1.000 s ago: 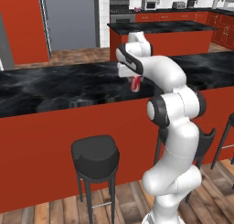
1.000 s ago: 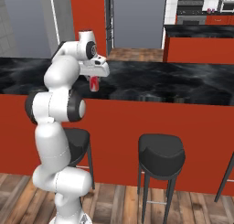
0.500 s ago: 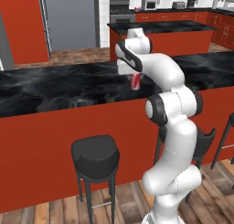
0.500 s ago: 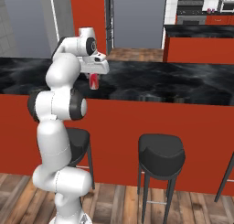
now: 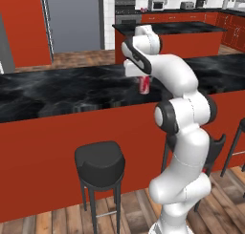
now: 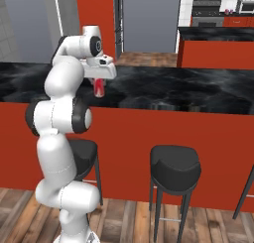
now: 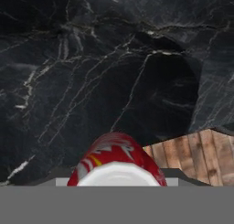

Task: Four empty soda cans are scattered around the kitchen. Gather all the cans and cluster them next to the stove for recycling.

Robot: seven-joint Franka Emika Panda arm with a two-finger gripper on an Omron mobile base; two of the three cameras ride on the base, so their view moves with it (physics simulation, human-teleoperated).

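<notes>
In the left base view, you have the white arm bent over the long black marbled desk (image 5: 62, 92), and its hand (image 5: 145, 81) points down with a small red soda can with a silvery top (image 5: 145, 85) clamped between the fingers. The can hangs upright just above the desk's near half. A round black bar stool (image 5: 100, 161) stands on the wood floor below the desk's red front. Far back, the grey stove (image 5: 125, 9) sits against the white tiled wall.

In the right base view, you see the hand (image 6: 99, 85) clenched on the red can (image 6: 99, 88) over the desk (image 6: 198, 93), with a black stool (image 6: 175, 163) to its right.

In the hand view, the can (image 7: 116, 162) fills the bottom centre, its pale top towards you, above the dark marbled desk (image 7: 82, 67); a strip of wood floor (image 7: 196, 152) shows at lower right.
</notes>
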